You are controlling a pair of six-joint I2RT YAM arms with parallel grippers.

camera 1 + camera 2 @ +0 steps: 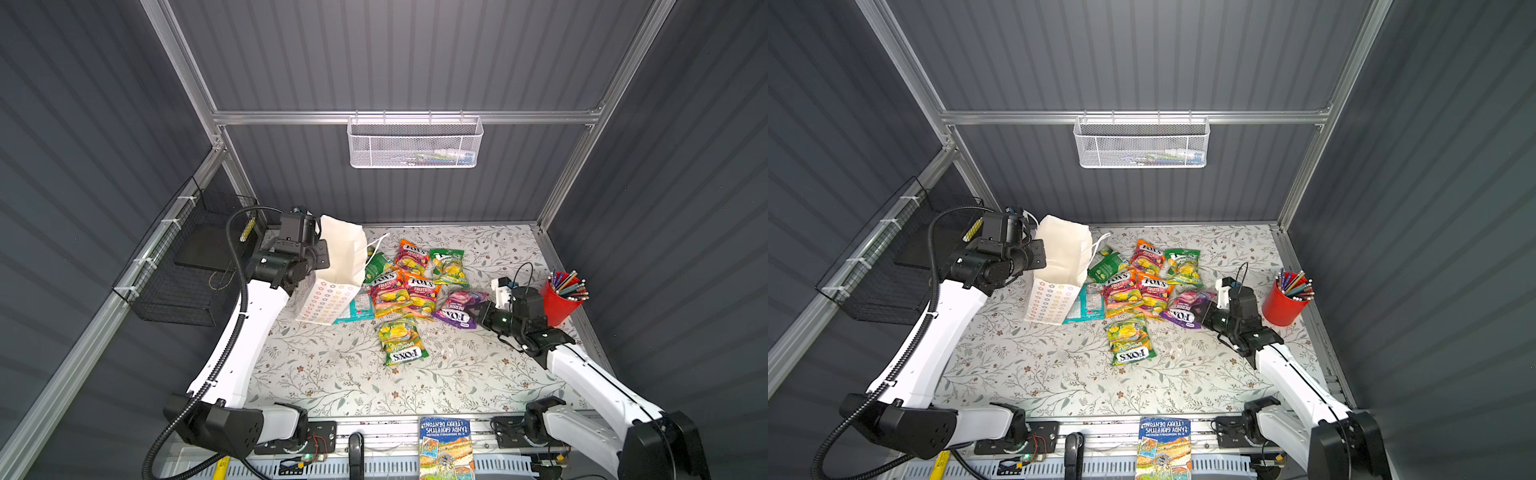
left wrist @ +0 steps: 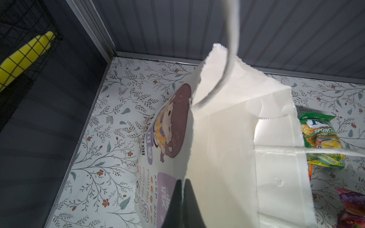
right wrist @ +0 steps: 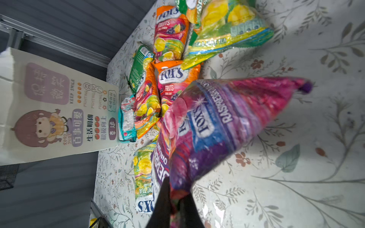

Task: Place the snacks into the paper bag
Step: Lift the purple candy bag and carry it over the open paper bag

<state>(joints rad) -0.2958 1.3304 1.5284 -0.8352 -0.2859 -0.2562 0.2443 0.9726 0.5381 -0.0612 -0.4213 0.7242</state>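
packet point(image 3: 227, 126): glossy purple-pink fox's berries, pinched by right hand point(image 3: 176, 190)

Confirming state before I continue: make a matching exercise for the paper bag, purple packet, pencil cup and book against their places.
1 paper bag
2 purple packet
3 red pencil cup
4 book

A lying front centre
B pinched by right end effector
C gripped by left end effector
D standing at far right

Pairs: 1-C, 2-B, 3-D, 4-A
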